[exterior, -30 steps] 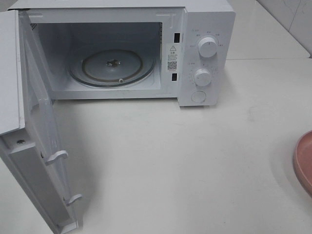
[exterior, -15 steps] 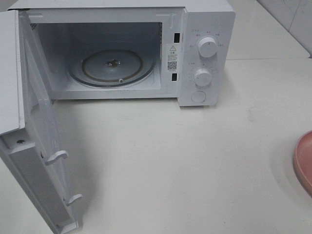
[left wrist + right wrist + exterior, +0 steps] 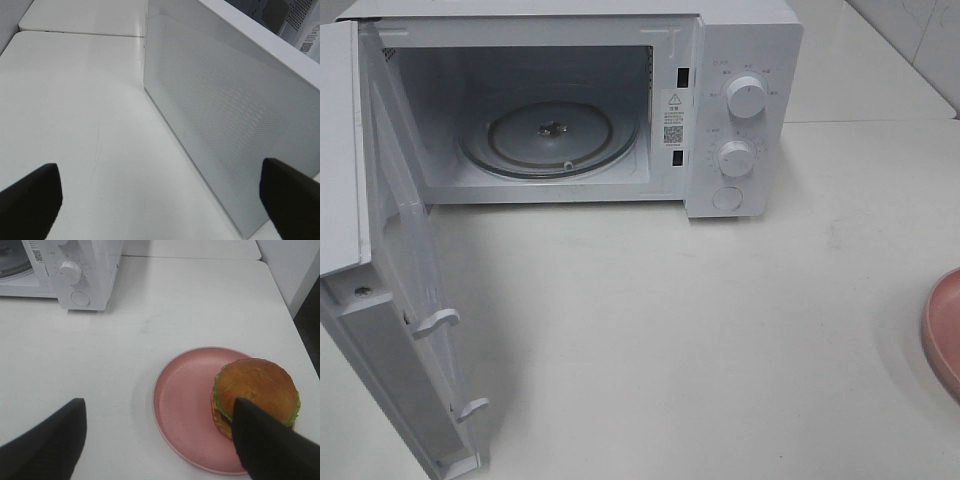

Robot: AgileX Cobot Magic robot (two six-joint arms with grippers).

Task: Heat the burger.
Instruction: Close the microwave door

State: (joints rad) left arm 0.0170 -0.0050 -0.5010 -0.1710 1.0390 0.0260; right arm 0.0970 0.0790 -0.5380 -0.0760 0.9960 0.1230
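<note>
The microwave (image 3: 620, 100) carries a sticker on the strip between its cavity and its control panel: a warning triangle over a block of print and a square code, all too small for me to read. Faint marks ring its two dials (image 3: 746, 98), also illegible. Its door (image 3: 390, 300) stands swung wide at the worktop's (image 3: 670, 340) left side, and the glass turntable (image 3: 550, 135) inside is bare.

Nothing has shifted since a second ago: door, dials and the sliver of pink plate at the worktop's right edge all sit as they did, and both my arms have stayed put.

My right gripper (image 3: 160, 435) is spread wide and holds nothing. The burger (image 3: 256, 395) sits on the pink plate (image 3: 185, 400) near the worktop's right edge, its bun just behind one of my dark fingers (image 3: 270, 445); whether they touch I cannot tell.

My left gripper (image 3: 160, 200) is fully spread too, empty, hanging just beside the door's perforated outer face.
</note>
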